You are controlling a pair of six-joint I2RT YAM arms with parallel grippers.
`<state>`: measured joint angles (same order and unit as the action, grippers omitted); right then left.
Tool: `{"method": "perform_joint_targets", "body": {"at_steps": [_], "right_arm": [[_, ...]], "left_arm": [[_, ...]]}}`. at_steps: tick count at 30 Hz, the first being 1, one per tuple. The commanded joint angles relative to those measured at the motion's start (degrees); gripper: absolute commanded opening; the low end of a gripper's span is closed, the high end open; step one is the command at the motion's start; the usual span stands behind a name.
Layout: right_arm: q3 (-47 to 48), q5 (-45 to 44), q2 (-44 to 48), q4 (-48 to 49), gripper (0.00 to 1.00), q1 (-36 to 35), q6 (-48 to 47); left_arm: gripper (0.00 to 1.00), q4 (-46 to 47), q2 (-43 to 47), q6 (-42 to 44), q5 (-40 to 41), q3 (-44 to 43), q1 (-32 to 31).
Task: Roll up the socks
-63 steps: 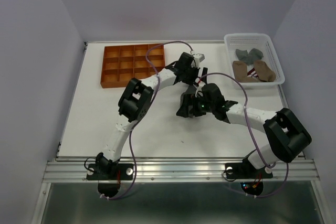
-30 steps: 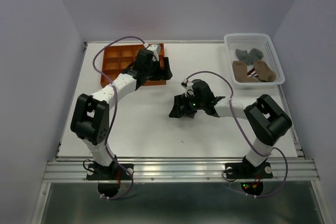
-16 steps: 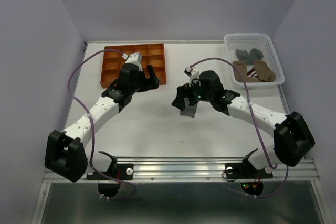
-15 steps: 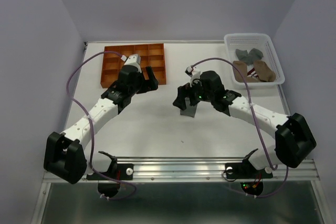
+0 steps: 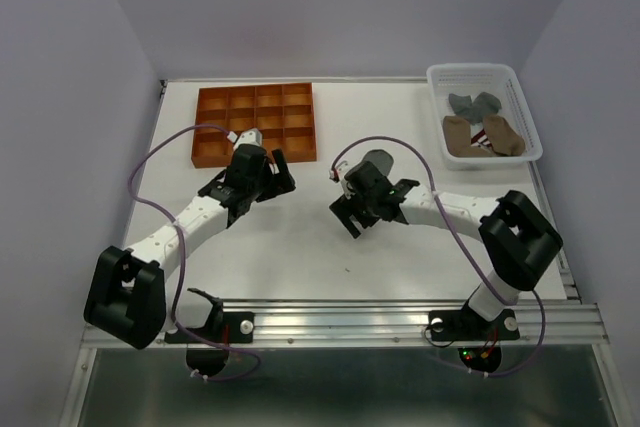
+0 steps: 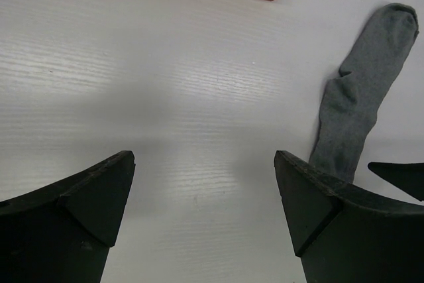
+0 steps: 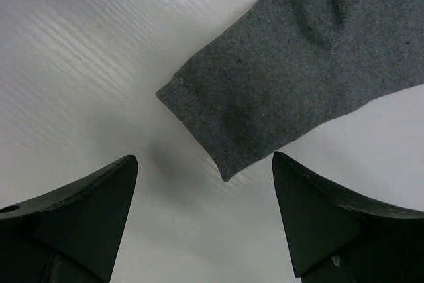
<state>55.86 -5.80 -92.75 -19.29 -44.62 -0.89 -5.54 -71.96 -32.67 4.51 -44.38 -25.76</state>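
The left gripper (image 6: 204, 157) is hovering wide and empty, the orange tray (image 5: 255, 125) at its 11 o'clock. A grey sock (image 7: 298, 77) is lying flat at table centre; the right gripper (image 7: 204, 158), spread wide, is straddling its cuff. Rolling is seemingly just starting: pinching that cuff comes next.

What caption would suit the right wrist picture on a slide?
Right gripper hovers open over one end of a flat grey sock on the white table.

Left hand (image 6: 204, 157) spread wide, right hand (image 7: 204, 157) likewise, only the latter held low.
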Motion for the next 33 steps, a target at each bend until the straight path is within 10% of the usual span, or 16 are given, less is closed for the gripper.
{"method": "perform_joint_targets", "body": {"at_steps": [1, 7, 22, 33], "right_arm": [[4.3, -6.2, -2.5, -1.4, 0.76, -1.8, -5.4], [3.3, -5.3, -4.4, 0.0, 0.44, -2.3, -6.5], [3.8, -2.6, -8.1, 1.5, 0.17, -2.3, -5.5], [9.3, 18.5, -9.5, 0.4, 0.01, -0.5, 8.7]], "left_arm": [[0.99, 1.2, -0.9, 0.0, 0.0, -1.5, 0.2], [0.99, 2.0, -1.2, 0.1, -0.2, -1.3, 0.2], [0.99, 1.7, -1.4, 0.6, -1.3, -1.5, 0.2], [0.99, 5.1, 0.9, -0.4, -12.4, 2.2, 0.2]]}}
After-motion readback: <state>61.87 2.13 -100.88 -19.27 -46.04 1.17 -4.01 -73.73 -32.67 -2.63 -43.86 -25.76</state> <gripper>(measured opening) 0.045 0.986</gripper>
